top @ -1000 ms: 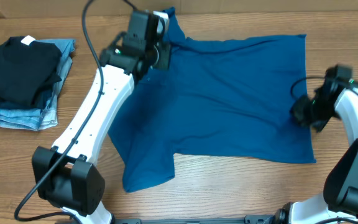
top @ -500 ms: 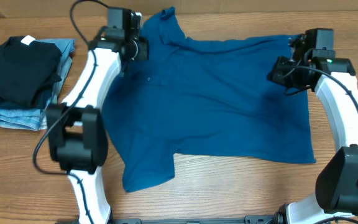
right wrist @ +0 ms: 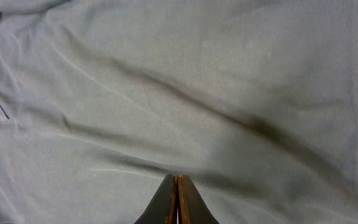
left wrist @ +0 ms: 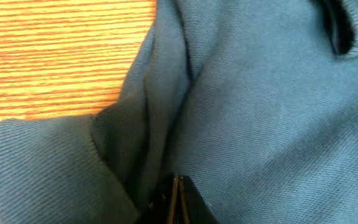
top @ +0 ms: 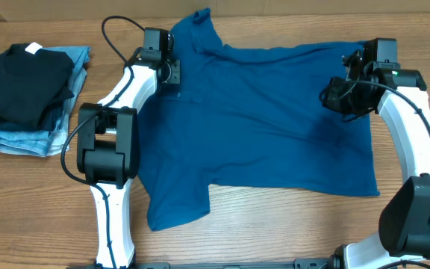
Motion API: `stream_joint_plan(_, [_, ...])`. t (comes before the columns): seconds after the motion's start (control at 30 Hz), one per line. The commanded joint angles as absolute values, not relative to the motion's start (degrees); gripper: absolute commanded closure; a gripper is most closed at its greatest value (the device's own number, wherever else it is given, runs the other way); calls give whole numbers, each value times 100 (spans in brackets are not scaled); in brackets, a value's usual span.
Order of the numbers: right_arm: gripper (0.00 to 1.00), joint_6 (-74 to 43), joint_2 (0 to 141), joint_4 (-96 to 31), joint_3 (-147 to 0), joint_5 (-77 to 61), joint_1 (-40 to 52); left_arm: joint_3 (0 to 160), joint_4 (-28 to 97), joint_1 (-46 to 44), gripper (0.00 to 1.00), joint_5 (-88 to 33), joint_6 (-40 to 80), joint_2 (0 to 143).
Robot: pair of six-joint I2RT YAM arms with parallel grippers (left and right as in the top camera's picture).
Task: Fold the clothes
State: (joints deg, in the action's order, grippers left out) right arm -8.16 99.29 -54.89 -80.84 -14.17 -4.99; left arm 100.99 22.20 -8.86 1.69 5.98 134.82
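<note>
Overhead view, teal shirt (top: 275,134) spread on table (top: 275,232), left pincer (left wrist: 176,186) clenched, right pincer (right wrist: 177,190) clenched

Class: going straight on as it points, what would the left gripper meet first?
The teal shirt: a bunched fold lies right at the shut tips of the left gripper, probably touching.

A black folded garment (top: 22,82) is lying atop light-blue jeans (top: 21,138). Both are resting near the left edge of the table (top: 275,224).
</note>
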Motion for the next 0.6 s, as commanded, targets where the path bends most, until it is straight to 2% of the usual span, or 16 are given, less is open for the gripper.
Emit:
stream_joint_plan(0.0, [96, -760, 9894, -5527, -8180, -1422, -515, 10173, 2270, -777, 94, 473, 659, 13568])
stream_joint_plan(0.43, [96, -760, 9894, -5590, -8180, -1402, -517, 10173, 3575, -725, 96, 679, 1597, 13566])
stream_joint_plan(0.57, [96, -760, 9894, -5610, -8180, -1402, -517, 10173, 4018, -725, 96, 1229, 2029, 13563])
